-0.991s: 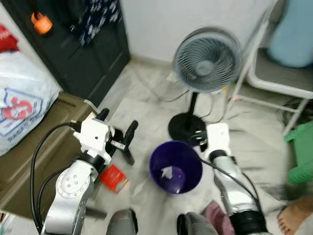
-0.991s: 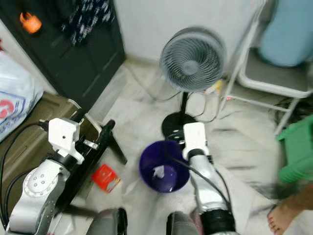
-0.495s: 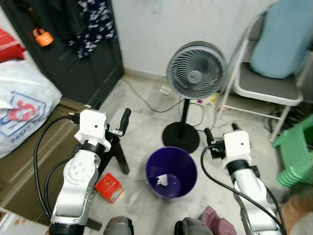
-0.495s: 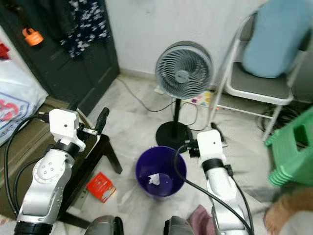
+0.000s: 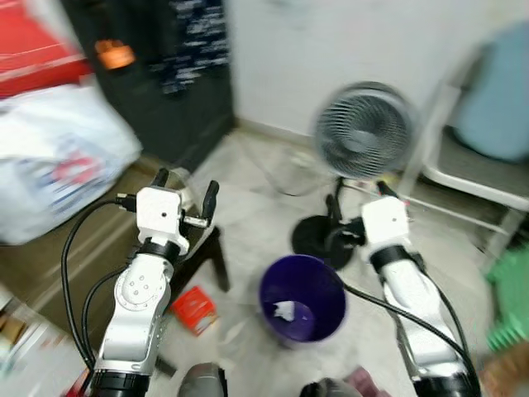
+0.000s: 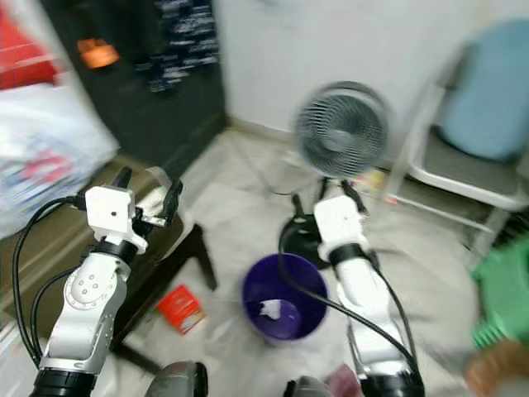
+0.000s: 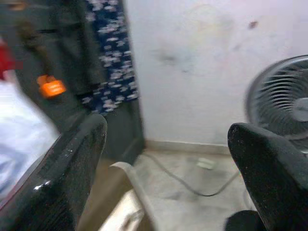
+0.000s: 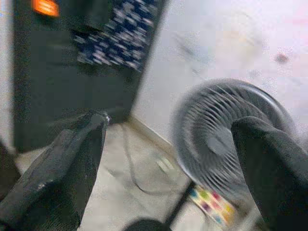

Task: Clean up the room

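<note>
Our left jaws and right jaws stand wide apart, empty. Well below the left jaws lies the small red carton on the floor, beside the purple plastic bin; probably light, crushable, so we'd pinch across its narrow edges.

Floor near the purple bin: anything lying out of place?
Yes. A small red packet lies loose on the floor beside the purple bin, not in it. The bin already holds a scrap of white paper. Both pincers, left and right, hang open and empty.
</note>
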Motion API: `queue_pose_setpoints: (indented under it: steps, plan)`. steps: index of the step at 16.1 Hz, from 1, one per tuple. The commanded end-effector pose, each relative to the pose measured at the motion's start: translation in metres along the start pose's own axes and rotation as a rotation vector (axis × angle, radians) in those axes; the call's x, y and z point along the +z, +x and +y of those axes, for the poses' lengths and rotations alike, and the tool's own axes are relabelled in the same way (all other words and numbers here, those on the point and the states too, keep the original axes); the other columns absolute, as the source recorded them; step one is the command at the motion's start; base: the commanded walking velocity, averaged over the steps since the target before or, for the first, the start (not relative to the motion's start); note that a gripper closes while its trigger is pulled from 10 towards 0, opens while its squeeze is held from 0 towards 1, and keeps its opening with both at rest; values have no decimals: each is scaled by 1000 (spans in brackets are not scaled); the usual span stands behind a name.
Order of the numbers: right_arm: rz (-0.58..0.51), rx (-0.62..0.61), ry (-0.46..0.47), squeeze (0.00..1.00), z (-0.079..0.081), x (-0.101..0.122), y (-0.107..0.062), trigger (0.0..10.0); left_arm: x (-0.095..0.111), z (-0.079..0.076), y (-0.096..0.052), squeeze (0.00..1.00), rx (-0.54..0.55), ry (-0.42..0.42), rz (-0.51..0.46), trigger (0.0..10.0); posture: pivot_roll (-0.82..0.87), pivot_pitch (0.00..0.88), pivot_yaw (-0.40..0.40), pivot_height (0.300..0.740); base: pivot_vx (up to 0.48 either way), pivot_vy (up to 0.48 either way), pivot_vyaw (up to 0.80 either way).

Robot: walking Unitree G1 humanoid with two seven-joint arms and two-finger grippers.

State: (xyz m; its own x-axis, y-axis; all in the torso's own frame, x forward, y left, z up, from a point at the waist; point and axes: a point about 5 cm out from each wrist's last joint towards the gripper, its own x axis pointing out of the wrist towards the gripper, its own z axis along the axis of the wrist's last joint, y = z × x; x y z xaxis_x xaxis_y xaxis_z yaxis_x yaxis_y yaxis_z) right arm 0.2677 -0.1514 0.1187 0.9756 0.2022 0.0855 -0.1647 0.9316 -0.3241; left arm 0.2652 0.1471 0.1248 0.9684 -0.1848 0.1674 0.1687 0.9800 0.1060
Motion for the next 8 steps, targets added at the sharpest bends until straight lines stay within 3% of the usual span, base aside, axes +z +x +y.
queue_pose_setpoints:
  steps: [1, 8]
  plan:
    - [-22, 0, -8, 0, 0, 6, 3, 10000, -2, 2, 3, 0, 16, 7, -1, 10000, -87, 0, 54, 740, 0, 0, 794]
    - [-35, 16, -1, 0, -2, 6, 15, 10000, -2, 8, 11, 0, 98, 30, -21, 10000, -73, 0, 37, 740, 0, 0, 800]
